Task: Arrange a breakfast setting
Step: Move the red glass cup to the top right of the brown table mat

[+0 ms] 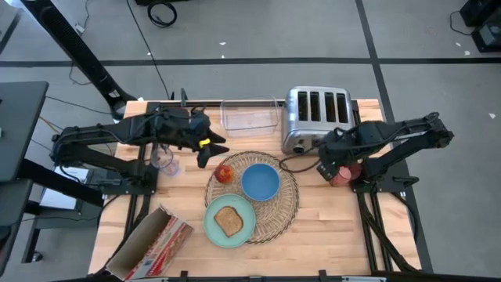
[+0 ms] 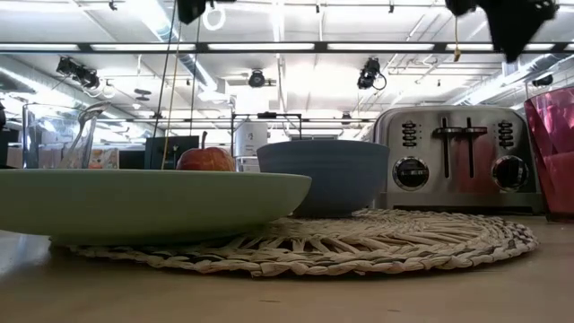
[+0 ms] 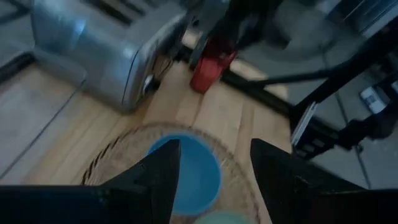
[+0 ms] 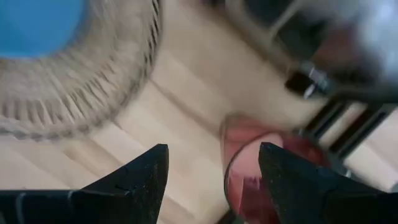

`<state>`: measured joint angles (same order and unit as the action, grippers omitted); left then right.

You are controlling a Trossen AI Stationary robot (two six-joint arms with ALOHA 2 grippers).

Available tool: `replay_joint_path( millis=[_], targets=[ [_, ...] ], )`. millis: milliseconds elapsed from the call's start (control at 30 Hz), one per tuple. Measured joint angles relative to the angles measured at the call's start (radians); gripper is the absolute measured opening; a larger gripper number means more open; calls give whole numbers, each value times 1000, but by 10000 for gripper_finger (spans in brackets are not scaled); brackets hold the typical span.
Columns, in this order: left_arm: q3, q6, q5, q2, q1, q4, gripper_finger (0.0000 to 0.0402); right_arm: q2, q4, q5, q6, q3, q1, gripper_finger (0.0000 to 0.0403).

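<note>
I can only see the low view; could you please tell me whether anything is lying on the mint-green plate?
Observer: Yes, from above a toast slice lies on the round mint-green plate.
Operator: Thank you. Where is the right gripper?
Observer: The right gripper hangs open over the translucent pink cup, beside the chrome four-slot toaster.
Operator: And the left one?
Observer: The left gripper is open, above the table near the red apple.

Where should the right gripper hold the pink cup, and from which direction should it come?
Probably by the rim of the pink cup, coming from above: it stands upright and open-topped right of the placemat. The right gripper is open, one finger over the mouth.
</note>
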<state>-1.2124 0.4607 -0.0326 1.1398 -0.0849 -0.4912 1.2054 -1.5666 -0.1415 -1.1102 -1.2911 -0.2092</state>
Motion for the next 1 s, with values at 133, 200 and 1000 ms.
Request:
replay_joint_path(
  millis=[133, 200, 1000],
  targets=[
    [0, -1, -9, -10, 10, 64, 203, -7, 51, 93, -39, 129, 4, 243],
    [0, 0, -13, -10, 23, 70, 203, -8, 59, 117, -67, 176, 5, 239],
    [1, -38, -15, -43, 38, 65, 203, 5, 159, 225, -75, 251, 42, 16]
  ],
)
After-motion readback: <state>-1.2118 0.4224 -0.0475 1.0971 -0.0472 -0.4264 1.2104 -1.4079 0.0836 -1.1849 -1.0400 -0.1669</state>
